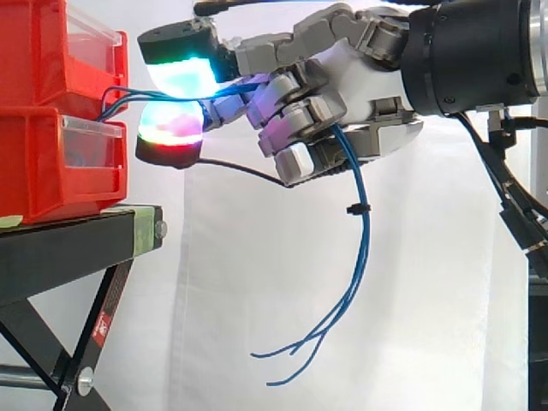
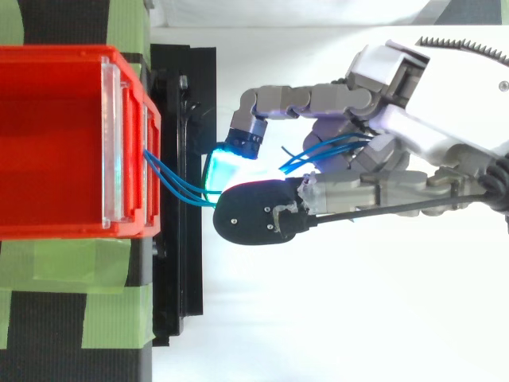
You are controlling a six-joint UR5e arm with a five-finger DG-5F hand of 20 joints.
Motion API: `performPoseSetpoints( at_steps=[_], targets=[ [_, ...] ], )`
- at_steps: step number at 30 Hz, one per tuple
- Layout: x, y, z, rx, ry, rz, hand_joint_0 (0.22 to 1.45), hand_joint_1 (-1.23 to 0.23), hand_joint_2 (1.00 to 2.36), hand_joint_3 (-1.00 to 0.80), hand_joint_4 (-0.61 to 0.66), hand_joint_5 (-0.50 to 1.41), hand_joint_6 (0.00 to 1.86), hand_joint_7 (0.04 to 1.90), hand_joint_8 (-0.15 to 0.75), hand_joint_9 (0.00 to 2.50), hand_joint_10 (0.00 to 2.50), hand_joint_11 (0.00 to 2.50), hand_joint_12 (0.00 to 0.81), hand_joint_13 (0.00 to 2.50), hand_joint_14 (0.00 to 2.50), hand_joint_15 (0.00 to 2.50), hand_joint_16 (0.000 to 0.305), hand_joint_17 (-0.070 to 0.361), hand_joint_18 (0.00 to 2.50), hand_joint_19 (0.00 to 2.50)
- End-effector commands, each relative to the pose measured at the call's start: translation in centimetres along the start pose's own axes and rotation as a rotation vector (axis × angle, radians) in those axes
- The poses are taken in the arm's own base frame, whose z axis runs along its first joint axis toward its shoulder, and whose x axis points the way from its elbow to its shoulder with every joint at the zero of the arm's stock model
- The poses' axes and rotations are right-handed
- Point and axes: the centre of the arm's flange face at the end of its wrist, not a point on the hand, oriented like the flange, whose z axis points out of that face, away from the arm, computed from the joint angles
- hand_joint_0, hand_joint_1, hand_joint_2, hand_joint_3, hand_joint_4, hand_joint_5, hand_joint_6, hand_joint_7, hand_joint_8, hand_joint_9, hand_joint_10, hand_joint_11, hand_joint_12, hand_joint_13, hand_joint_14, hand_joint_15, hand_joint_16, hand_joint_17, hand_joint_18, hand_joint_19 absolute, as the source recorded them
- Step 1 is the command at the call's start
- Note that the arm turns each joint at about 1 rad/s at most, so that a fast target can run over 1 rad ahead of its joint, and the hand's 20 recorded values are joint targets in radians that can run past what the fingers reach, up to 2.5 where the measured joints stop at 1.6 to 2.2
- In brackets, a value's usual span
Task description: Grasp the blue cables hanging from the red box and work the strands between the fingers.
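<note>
The blue cables (image 1: 361,244) run from the red box (image 1: 51,163) through a pinch between two glowing fingertips (image 1: 181,75), then seemingly across the palm of the hand (image 1: 368,86) to dangle below, so pulling back could tug them out of the box.

Nothing legible: a small red sticker (image 1: 101,326) on the leg of the black stand (image 1: 60,253) carries print (white, too tiny to read).
</note>
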Motion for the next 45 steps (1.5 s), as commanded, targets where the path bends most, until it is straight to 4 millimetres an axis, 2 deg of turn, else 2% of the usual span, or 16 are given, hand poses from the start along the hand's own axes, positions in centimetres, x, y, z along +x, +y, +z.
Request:
performPoseSetpoints(
  at_steps=[1, 3, 6, 13, 16, 18, 23, 25, 27, 29, 33, 37, 40, 42, 44, 45],
  targets=[
    [0.0, -0.01, 0.0, 0.0, 0.0, 0.0, 1.01, -0.63, 1.0, -0.07, 0.23, 0.45, 0.03, 1.41, 0.556, 1.86, 2.5, 2.5, 0.692, 2.11, 2.5, 1.81, 0.255, 0.192, 2.5, 0.78],
    [0.0, -0.01, 0.0, 0.0, 0.0, 0.0, 1.15, -0.73, 1.01, -0.03, 0.13, 0.19, 0.79, 1.13, 0.556, 1.86, 2.5, 2.5, 0.692, 2.11, 2.5, 1.81, 0.255, 0.192, 2.5, 0.78],
    [0.0, -0.01, 0.0, 0.0, 0.0, 0.0, 1.15, -0.76, 1.01, -0.1, 0.13, -0.01, 1.26, 1.0, 0.556, 1.86, 2.5, 2.5, 0.692, 2.11, 2.5, 1.81, 0.255, 0.192, 2.5, 0.78],
    [0.01, 0.0, 0.01, -0.001, 0.0, 0.001, 1.05, -0.78, 1.01, -0.24, 0.08, -0.09, 1.4, 0.98, 0.556, 1.86, 2.5, 2.5, 0.692, 2.11, 2.5, 1.81, 0.255, 0.192, 2.5, 0.78],
    [0.0, -0.01, 0.0, 0.0, 0.0, 0.0, 1.19, -0.61, 1.01, 0.0, 0.14, 0.29, 0.92, 1.18, 0.556, 1.86, 2.5, 2.5, 0.692, 2.11, 2.5, 1.81, 0.255, 0.192, 2.5, 0.78],
    [0.0, -0.01, 0.0, 0.0, 0.0, 0.0, 1.18, -0.59, 1.01, -0.03, 0.21, 0.56, 0.16, 1.51, 0.556, 1.86, 2.5, 2.5, 0.692, 2.11, 2.5, 1.81, 0.255, 0.192, 2.5, 0.78],
    [0.0, -0.01, 0.0, 0.0, 0.0, 0.0, 0.88, -0.55, 1.37, -0.17, 0.3, 0.58, 0.01, 1.36, 0.556, 1.86, 2.5, 2.5, 0.692, 2.11, 2.5, 1.81, 0.255, 0.192, 2.5, 0.78],
    [0.0, -0.01, 0.0, 0.0, 0.0, 0.0, 1.04, -0.65, 1.11, 0.0, 0.23, 0.56, 0.01, 1.4, 0.556, 1.86, 2.5, 2.5, 0.692, 2.11, 2.5, 1.81, 0.255, 0.192, 2.5, 0.78],
    [0.0, -0.01, 0.0, 0.0, 0.0, 0.0, 1.18, -0.75, 1.0, 0.01, 0.09, 0.23, 0.92, 1.17, 0.556, 1.86, 2.5, 2.5, 0.692, 2.11, 2.5, 1.81, 0.255, 0.192, 2.5, 0.78],
    [0.0, -0.01, 0.0, 0.0, 0.0, 0.0, 1.16, -0.79, 1.01, -0.01, 0.09, 0.05, 1.3, 1.04, 0.556, 1.86, 2.5, 2.5, 0.692, 2.11, 2.5, 1.81, 0.255, 0.192, 2.5, 0.78],
    [0.01, 0.0, 0.01, -0.001, 0.0, 0.001, 0.92, -0.83, 1.02, -0.43, 0.12, -0.06, 1.43, 1.04, 0.556, 1.86, 2.5, 2.5, 0.692, 2.11, 2.5, 1.81, 0.255, 0.192, 2.5, 0.78],
    [0.07, 0.11, 0.1, -0.01, -0.002, 0.006, 1.01, -0.79, 1.32, -0.14, -0.03, -0.07, 1.59, 1.22, 0.556, 1.86, 2.5, 2.5, 0.692, 2.11, 2.5, 1.81, 0.255, 0.192, 2.5, 0.78],
    [0.13, 0.22, 0.19, -0.019, -0.004, 0.011, 1.22, -0.66, 1.11, 0.02, 0.12, 0.15, 1.4, 1.25, 0.556, 1.86, 2.5, 2.5, 0.692, 2.11, 2.5, 1.81, 0.255, 0.192, 2.5, 0.78],
    [0.13, 0.22, 0.19, -0.019, -0.004, 0.007, 0.98, -0.6, 1.37, -0.17, 0.21, 0.39, 0.63, 1.33, 0.556, 1.86, 2.5, 2.5, 0.692, 2.11, 2.5, 1.81, 0.255, 0.192, 2.5, 0.78],
    [0.14, 0.23, 0.2, -0.02, -0.004, 0.008, 0.92, -0.56, 1.31, -0.24, 0.31, 0.55, 0.01, 1.4, 0.556, 1.86, 2.5, 2.5, 0.692, 2.11, 2.5, 1.81, 0.255, 0.192, 2.5, 0.78],
    [0.14, 0.23, 0.2, -0.02, -0.004, 0.008, 0.93, -0.57, 1.28, -0.27, 0.35, 0.53, 0.02, 1.28, 0.556, 1.86, 2.5, 2.5, 0.692, 2.11, 2.5, 1.81, 0.255, 0.192, 2.5, 0.78]
  ],
)
